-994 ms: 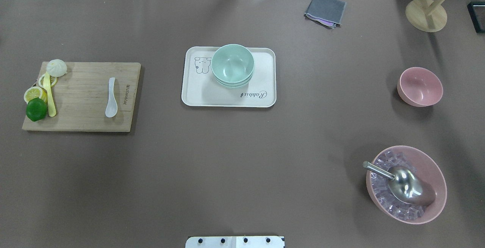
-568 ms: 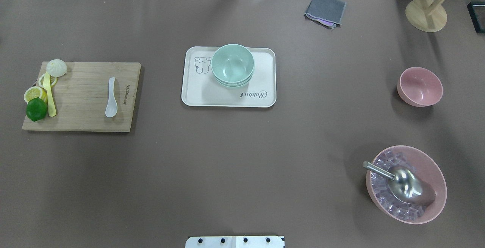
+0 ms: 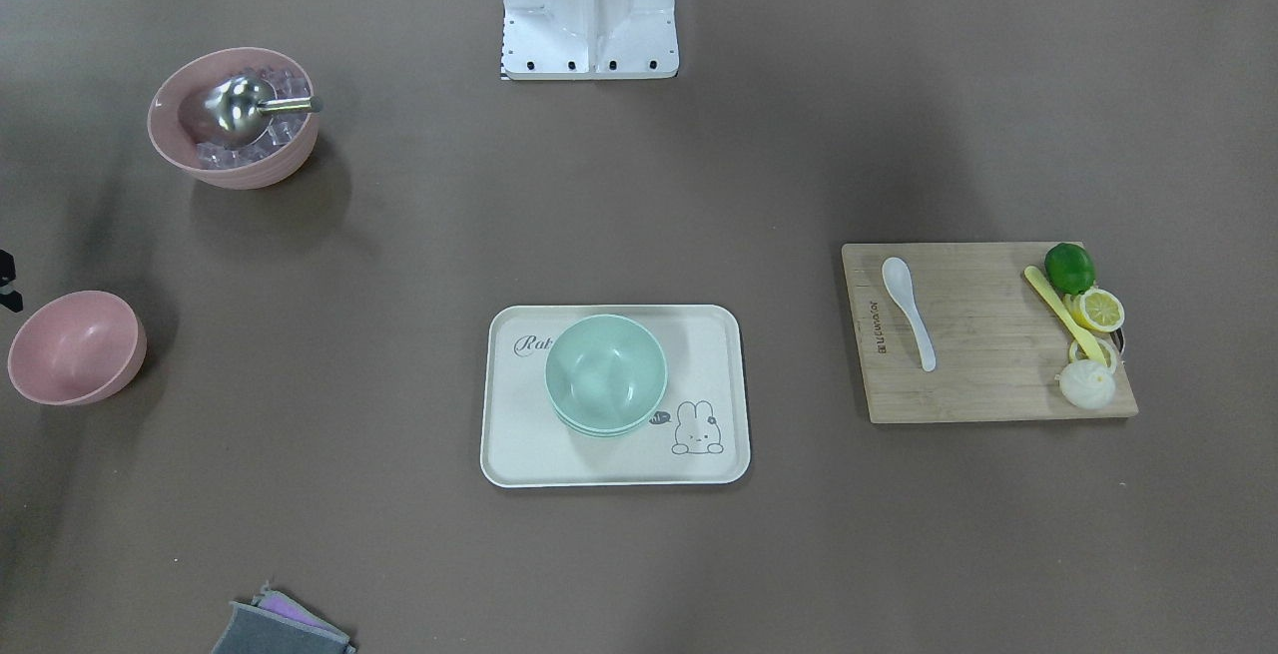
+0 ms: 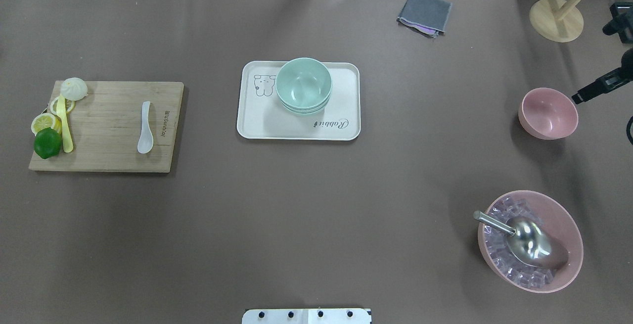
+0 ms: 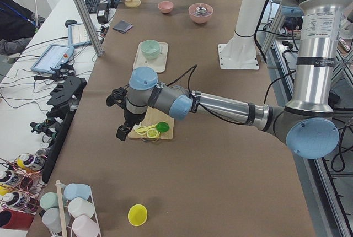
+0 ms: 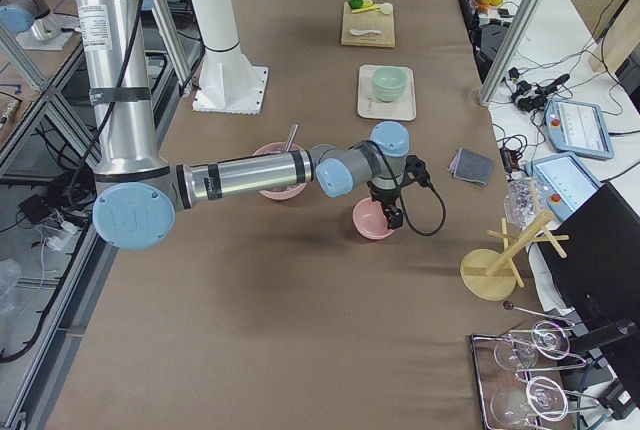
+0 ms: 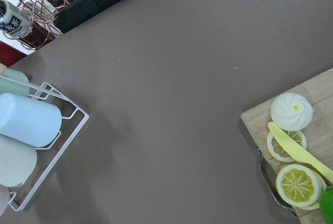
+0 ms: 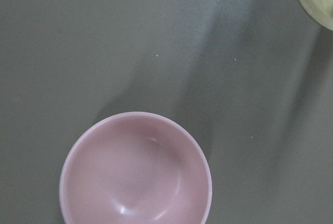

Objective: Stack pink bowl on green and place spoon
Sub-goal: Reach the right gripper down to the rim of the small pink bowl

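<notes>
pink bowl (image 4: pixel 548 113): matt plastic | cutting board (image 4: pixel 106 116): grained wood | scoop (image 4: pixel 531 244): glossy metal | spoon (image 4: pixel 145 128): glossy white

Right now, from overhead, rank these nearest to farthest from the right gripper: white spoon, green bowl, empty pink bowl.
1. Empty pink bowl, by the right gripper.
2. Green bowl, on the centre tray.
3. White spoon, on the left board.
</notes>
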Robot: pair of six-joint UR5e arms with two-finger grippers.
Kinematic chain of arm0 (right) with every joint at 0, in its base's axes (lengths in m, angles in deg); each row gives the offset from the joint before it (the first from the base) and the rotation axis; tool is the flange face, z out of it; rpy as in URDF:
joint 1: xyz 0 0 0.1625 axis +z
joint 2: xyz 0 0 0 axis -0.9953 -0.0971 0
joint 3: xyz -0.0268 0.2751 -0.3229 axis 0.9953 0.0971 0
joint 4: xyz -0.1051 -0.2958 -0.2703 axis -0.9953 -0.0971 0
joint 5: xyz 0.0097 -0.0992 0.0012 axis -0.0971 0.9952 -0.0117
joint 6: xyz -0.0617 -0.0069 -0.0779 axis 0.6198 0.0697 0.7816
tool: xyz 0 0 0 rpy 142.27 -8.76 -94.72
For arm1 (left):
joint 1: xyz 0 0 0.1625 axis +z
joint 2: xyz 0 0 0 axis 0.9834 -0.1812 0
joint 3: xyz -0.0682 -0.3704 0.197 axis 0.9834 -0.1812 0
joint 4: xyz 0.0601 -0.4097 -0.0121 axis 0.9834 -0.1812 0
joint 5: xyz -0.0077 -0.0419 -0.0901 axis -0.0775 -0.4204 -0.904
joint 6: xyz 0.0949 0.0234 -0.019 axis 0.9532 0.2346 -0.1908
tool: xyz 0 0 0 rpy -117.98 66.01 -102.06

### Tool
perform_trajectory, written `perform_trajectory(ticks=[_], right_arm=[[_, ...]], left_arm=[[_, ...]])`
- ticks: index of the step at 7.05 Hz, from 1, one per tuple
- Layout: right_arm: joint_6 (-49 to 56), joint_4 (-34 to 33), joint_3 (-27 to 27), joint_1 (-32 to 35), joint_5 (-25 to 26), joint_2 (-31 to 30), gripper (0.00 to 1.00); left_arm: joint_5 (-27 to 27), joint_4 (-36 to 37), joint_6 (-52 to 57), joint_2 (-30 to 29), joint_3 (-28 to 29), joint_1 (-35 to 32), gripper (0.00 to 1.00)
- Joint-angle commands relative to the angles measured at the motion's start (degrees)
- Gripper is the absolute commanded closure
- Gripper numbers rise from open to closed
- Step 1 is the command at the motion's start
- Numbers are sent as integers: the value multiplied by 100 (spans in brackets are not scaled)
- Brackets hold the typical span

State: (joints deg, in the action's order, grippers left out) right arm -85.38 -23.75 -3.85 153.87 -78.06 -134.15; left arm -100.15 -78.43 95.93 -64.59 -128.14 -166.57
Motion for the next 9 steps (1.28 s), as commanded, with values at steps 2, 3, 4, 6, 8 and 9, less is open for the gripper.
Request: perform_trajectory(ticks=[2,3,4,6,8,9], right_arm=[[-1168,904,665,-159,167,-46,10],[-1178,904,673,-185,177,-46,35],[-1178,895,691,-220,195,-46,43],[-1248,904,752,-308,230,-29,42],[-1249,904,796,-361,353,-28,43],[-1275,895,814,-361,362,-37,63]], left_arm=[[0,-5,-3,9,-20,0,2],[0,-5,-3,10,-20,0,2],[0,-5,-3,10,-20,0,2],[0,-75,-3,10,-11,0,2],[0,-84,-11,10,-11,0,2],[0,-76,-11,10,-20,0,2]])
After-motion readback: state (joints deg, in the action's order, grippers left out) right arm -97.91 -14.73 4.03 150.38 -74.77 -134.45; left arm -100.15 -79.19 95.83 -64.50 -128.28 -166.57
